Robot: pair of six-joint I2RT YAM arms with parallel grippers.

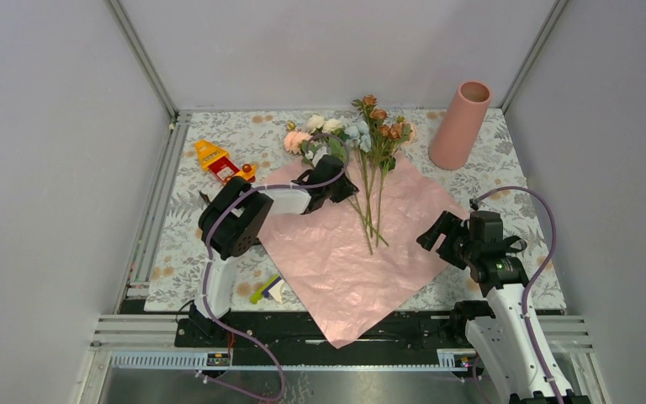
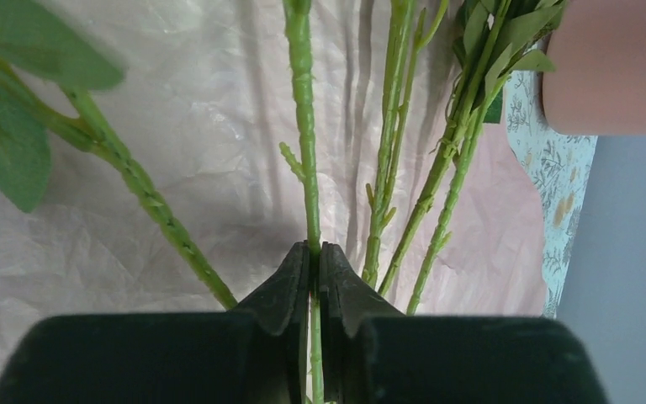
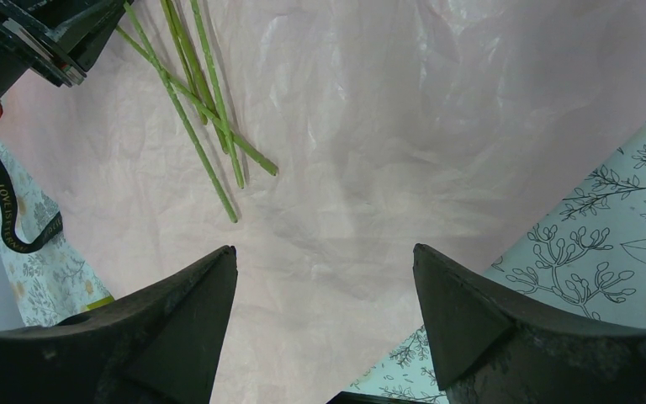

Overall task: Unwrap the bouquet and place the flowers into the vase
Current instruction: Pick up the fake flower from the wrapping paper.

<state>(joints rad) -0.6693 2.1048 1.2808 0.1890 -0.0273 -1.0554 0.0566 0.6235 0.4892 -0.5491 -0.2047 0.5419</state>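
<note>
L gripper (image 2: 315, 252) pinching one flower stem (image 2: 302, 126), other stems (image 2: 384, 168) just beside

Red-and-yellow toy (image 1: 221, 162) and small green-white item (image 1: 268, 289) lie on the floral tablecloth (image 1: 513, 160).

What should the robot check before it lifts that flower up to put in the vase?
1. Paper opened flat: ok.
2. Ribbon off the flowers: ok.
3. Left jaws shut on just one stem: ok.
4. That stem's bloom free of the others: cannot tell.
5. Vase standing, mouth up: ok.
6. Right jaws open, away from the flowers: ok.
</note>
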